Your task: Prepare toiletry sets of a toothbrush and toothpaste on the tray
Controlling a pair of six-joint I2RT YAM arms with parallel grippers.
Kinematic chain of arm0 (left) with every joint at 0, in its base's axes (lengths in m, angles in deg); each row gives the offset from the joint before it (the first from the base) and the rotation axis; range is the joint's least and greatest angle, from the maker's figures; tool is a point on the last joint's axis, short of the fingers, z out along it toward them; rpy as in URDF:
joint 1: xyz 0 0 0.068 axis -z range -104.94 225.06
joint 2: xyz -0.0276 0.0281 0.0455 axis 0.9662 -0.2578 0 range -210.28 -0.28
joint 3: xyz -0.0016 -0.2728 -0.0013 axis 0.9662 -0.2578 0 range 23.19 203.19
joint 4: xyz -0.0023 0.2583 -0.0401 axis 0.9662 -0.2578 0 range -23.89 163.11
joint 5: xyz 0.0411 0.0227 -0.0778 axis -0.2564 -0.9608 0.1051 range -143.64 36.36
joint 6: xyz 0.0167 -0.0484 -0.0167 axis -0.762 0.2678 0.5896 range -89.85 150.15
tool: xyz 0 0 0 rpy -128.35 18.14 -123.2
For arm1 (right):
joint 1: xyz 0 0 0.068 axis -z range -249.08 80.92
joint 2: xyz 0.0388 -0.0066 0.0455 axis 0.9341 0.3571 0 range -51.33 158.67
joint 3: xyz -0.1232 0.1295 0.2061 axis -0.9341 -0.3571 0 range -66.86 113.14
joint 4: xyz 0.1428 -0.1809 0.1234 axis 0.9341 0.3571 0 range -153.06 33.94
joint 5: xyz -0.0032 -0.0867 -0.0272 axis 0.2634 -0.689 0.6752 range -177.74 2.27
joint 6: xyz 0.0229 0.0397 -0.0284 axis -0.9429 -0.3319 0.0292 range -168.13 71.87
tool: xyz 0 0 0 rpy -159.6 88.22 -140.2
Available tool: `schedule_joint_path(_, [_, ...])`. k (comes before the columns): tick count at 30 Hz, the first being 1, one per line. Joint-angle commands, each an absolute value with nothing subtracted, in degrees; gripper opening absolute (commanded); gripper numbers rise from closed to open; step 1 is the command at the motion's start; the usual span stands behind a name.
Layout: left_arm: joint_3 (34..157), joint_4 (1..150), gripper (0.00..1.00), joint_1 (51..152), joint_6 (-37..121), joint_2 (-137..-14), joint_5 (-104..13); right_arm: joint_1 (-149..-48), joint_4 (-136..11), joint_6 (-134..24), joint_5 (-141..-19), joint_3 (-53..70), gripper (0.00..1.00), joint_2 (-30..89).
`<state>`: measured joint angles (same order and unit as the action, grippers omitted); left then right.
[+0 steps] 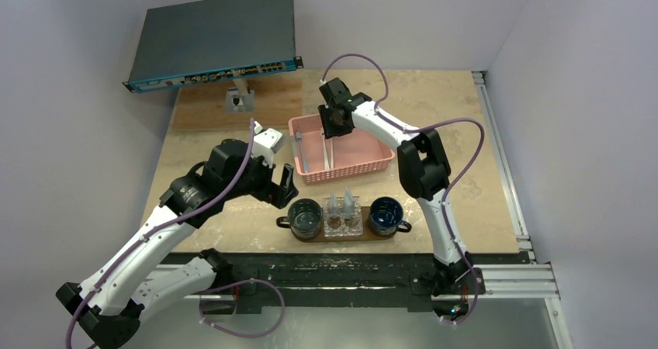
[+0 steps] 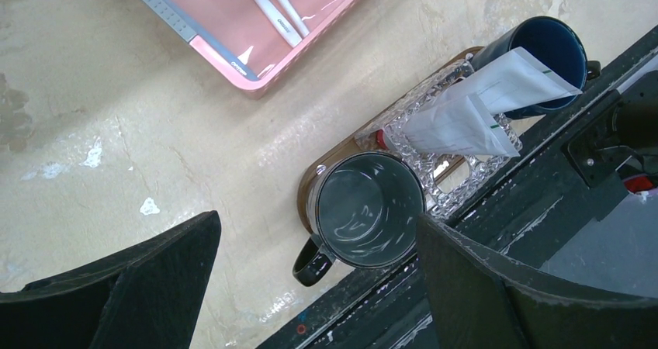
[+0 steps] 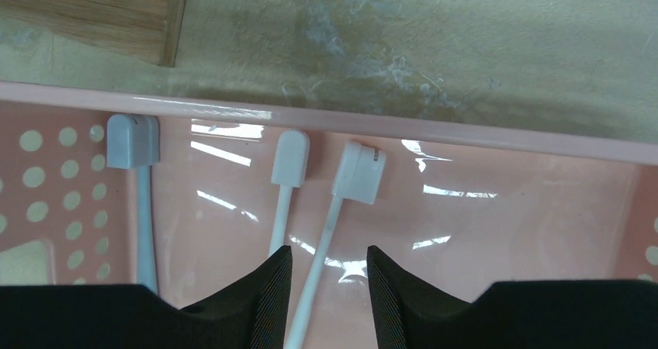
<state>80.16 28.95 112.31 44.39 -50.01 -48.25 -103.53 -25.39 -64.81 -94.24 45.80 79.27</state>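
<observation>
The right tool hung in the pink basket; its sides stood apart around a white toothbrush, not yet squeezing; next it had to pinch, lift, and carry it to the tray; the left tool stood wide apart.

Robot test cell in a laboratory. Two white-and-black arms, left arm and right arm, are bolted to an aluminium rail at the near edge of the desk. Purple cables run exposed along both. A network switch sits propped at the rear. Plain pale walls enclose the desk.
</observation>
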Motion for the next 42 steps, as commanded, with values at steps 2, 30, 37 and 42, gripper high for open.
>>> schedule_joint_path(2, [80.5, 31.01, 0.96, 112.14, 43.44, -50.17, -49.32, -103.46, -26.65, -65.53, -95.98, 48.95, 0.42, 80.54])
schedule_joint_path(30, [80.7, 30.84, 0.96, 111.93, 43.42, -49.79, -48.66, -103.5, -28.03, -66.49, -96.61, 42.83, 0.0, 78.77])
schedule_joint_path(37, [80.67, 30.84, 0.96, 111.93, 43.51, -49.63, -48.3, -103.49, -32.52, -67.75, -97.79, 36.86, 0.0, 70.0])
schedule_joint_path(42, [80.72, 30.89, 0.96, 111.95, 43.59, -49.5, -48.19, -103.5, -35.43, -68.15, -98.31, 33.44, 0.0, 63.71])
